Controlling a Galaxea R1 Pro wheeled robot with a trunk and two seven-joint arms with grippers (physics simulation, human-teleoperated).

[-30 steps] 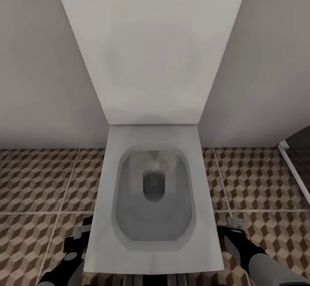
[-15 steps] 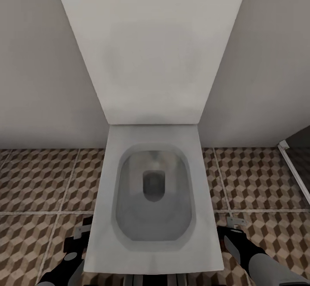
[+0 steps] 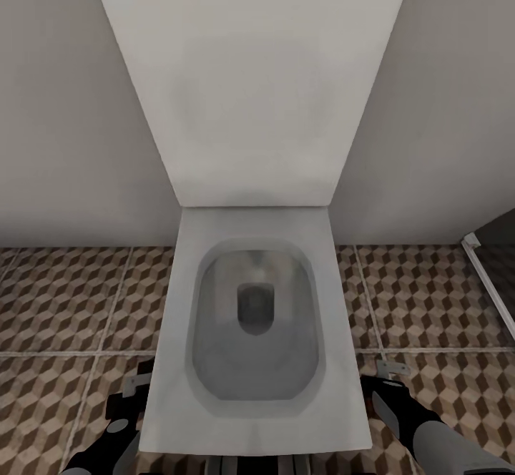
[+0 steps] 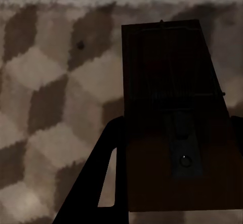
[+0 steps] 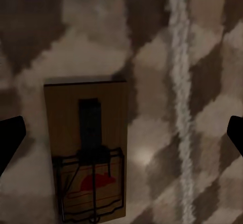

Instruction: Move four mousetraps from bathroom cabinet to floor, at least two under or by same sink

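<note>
In the left wrist view, one tan wooden mousetrap (image 4: 167,67) with wire parts sits between my dark fingers (image 4: 109,173), just above the cube-patterned bathroom floor (image 4: 45,97). My left gripper (image 4: 174,125) is shut on it. A second mousetrap (image 5: 86,148), with a red mouse print, lies flat on the floor (image 5: 202,82) under my right gripper (image 5: 124,133), whose fingers stand wide apart and open. In the head view my left gripper (image 3: 132,389) and right gripper (image 3: 388,380) hang low on either side of the toilet. The cabinet and the sink are out of view.
A white square-edged toilet (image 3: 254,418) with its tall white cistern panel (image 3: 250,81) stands straight ahead between my arms, against a grey wall. A dark framed panel (image 3: 493,267) edges the floor (image 3: 64,296) at the right.
</note>
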